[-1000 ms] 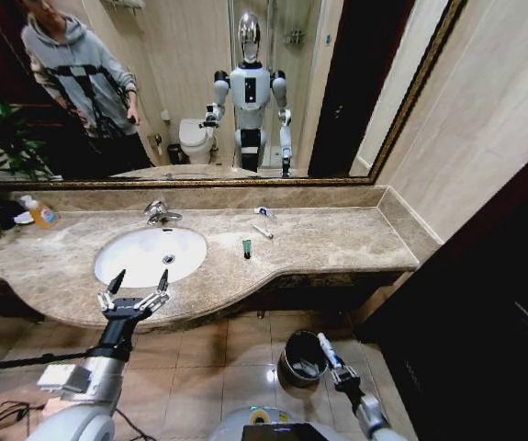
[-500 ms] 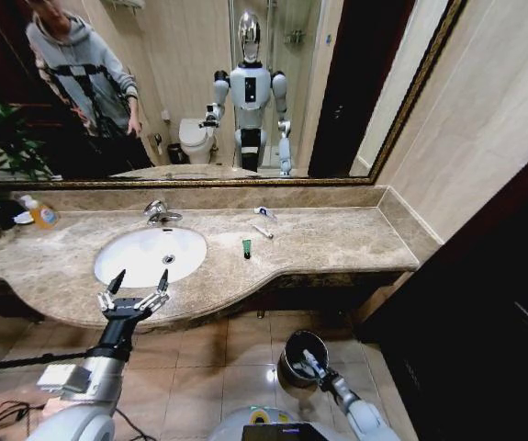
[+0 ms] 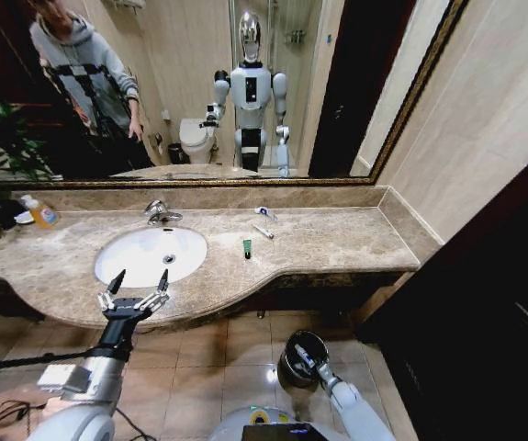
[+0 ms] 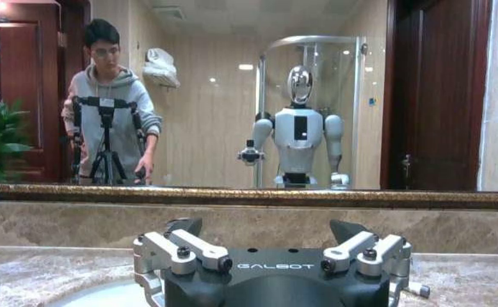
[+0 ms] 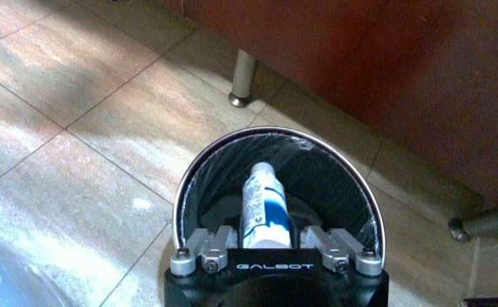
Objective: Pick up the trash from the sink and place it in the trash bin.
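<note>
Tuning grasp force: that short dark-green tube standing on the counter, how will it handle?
The dark-green tube stands upright on one narrow end, so a side nudge probably tips it. Round, so likely rolls once down. Small, probably light. It stands on bare counter, apart from the sink.

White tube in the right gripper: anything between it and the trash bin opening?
Nothing visible. The right gripper holds the white tube directly over the trash bin, whose opening is uncovered. The left gripper hovers at the counter edge near the sink.

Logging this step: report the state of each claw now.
Left claw: open, holding nothing, at the counter's front edge by the sink.
Right claw: shut on the white tube, over the trash bin.
</note>
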Tool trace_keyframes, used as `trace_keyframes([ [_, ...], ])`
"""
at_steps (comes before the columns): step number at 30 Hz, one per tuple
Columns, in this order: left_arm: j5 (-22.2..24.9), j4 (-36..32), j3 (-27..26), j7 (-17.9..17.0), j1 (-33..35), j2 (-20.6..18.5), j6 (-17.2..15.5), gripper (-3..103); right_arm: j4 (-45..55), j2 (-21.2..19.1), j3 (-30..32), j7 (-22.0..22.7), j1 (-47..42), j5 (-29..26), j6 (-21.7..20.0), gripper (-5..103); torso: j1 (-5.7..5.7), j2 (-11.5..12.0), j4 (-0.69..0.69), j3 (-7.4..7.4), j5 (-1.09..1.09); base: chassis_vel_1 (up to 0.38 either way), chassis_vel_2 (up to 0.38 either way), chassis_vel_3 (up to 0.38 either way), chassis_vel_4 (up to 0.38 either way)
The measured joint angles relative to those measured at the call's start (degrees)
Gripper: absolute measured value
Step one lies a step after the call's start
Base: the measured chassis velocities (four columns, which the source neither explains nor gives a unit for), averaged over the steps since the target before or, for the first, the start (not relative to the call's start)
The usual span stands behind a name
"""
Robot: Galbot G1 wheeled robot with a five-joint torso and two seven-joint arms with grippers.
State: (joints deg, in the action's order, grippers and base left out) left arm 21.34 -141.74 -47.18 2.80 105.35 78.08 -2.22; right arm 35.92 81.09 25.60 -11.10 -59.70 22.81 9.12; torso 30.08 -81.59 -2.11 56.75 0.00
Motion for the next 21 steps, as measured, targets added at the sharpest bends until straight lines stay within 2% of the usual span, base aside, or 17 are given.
trace_keyframes([
  [1, 0.0, 0.0, 0.0, 0.0, 0.0, 0.0, 0.0, 100, -0.25, 0.03, 0.0, 0.03, 0.21, 0.05, 0.0, 34, 0.0, 0.0, 0.0, 0.0, 0.0, 0.0, 0.0, 0.0, 0.0],
  [4, 0.0, 0.0, 0.0, 0.0, 0.0, 0.0, 0.0, 100, -0.37, 0.04, -0.21, 0.01, 0.41, 0.06, 0.0, 50, 0.0, 0.0, 0.0, 0.0, 0.0, 0.0, 0.0, 0.0, 0.0],
  [5, 0.0, 0.0, 0.0, 0.0, 0.0, 0.0, 0.0, 100, -0.37, 0.04, -0.21, 0.01, 0.41, 0.06, 0.0, 50, 0.0, 0.0, 0.0, 0.0, 0.0, 0.0, 0.0, 0.0, 0.0],
  [7, 0.0, 0.0, 0.0, 0.0, 0.0, 0.0, 0.0, 100, -0.35, 0.08, -0.26, -0.01, 0.43, 0.05, 0.0, 61, 0.0, 0.0, 0.0, 0.0, 0.0, 0.0, 0.0, 0.0, 0.0],
  [10, 0.0, 0.0, 0.0, 0.0, 0.0, 0.0, 0.0, 100, -0.33, 0.14, -0.31, -0.06, 0.43, 0.03, 0.0, 67, 0.0, 0.0, 0.0, 0.0, 0.0, 0.0, 0.0, 0.0, 0.0],
  [13, 0.0, 0.0, 0.0, 0.0, 0.0, 0.0, 0.0, 100, -0.07, 0.17, -0.28, -0.1, 0.28, -0.03, -0.01, 84, 0.0, 0.0, 0.0, 0.0, 0.0, 0.0, 0.0, 0.0, 0.0],
  [16, 0.0, 0.0, 0.0, 0.0, 0.0, 0.0, 0.0, 100, 0.19, 0.18, -0.21, -0.1, 0.1, -0.06, -0.01, 89, 0.0, 0.0, 0.0, 0.0, 0.0, 0.0, 0.0, 0.0, 0.0],
  [17, 0.0, 0.0, 0.0, 0.0, 0.0, 0.0, 0.0, 100, 0.48, 0.18, -0.15, -0.1, -0.12, -0.12, -0.01, 98, 0.0, 0.0, 0.0, 0.0, 0.0, 0.0, 0.0, 0.0, 0.0],
  [21, 0.0, 0.0, 0.0, 0.0, 0.0, 0.0, 0.0, 100, 1.46, 0.08, 0.01, -0.09, -0.83, -0.47, -0.02, 100, 0.0, 0.0, 0.0, 0.0, 0.0, 0.0, 0.0, 0.0, 0.0],
])
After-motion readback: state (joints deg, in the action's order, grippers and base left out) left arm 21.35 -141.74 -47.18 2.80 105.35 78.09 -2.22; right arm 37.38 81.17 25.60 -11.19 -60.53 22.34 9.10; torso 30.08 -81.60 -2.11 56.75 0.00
